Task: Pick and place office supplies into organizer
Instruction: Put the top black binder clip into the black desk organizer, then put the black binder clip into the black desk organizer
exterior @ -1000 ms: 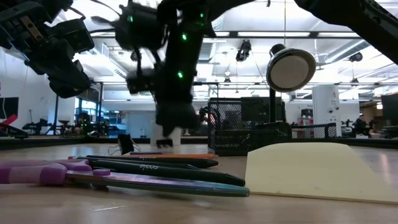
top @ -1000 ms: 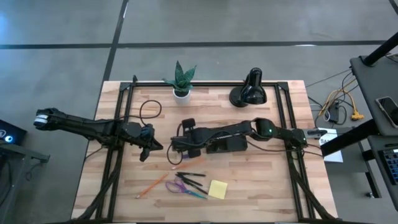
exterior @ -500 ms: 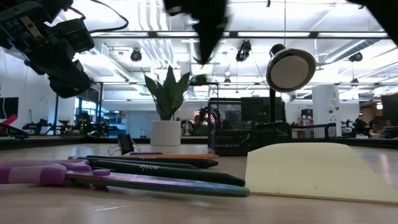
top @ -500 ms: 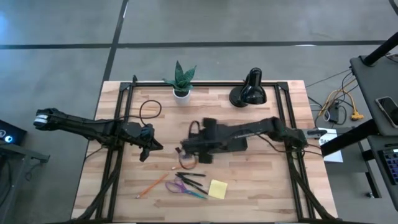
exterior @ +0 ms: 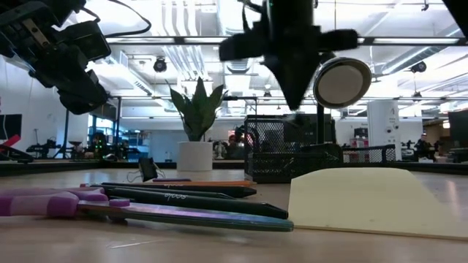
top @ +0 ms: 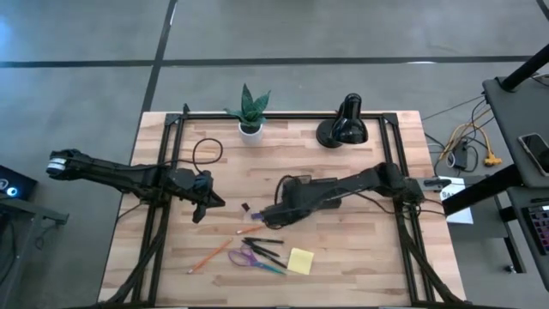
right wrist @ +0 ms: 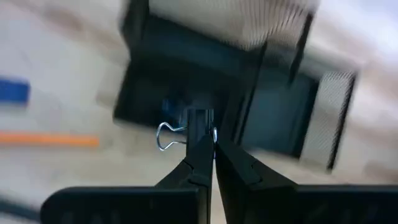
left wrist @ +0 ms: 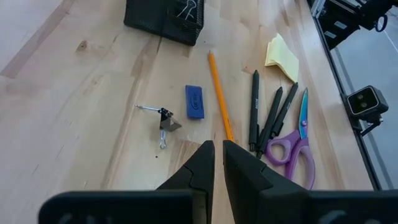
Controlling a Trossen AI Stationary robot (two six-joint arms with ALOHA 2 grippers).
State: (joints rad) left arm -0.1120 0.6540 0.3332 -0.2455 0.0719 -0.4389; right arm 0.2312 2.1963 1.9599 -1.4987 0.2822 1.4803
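Note:
My right gripper hangs above the table just beside the dark mesh organizer, shut on a small binder clip. In the right wrist view the organizer lies below the clip. My left gripper waits shut at the table's left, touching nothing. Loose on the wood lie another binder clip, a blue eraser, an orange pencil, black pens, purple scissors and a yellow sticky pad. My right gripper pinches the binder clip between its two fingertips, coming from above and pointing steeply down. The clip's dark body sticks out past the tips and one wire loop juts to the side. The clip is lifted clear of the table.
A potted plant and a black desk lamp stand along the far edge. A second pencil lies near the front left. A black cable loop lies at the left. Bare wood stretches right of the organizer.
My right gripper has risen from low over the table and swung toward the table's right, toward the organizer, rolling its wrist about a quarter turn on the way. It stays shut.

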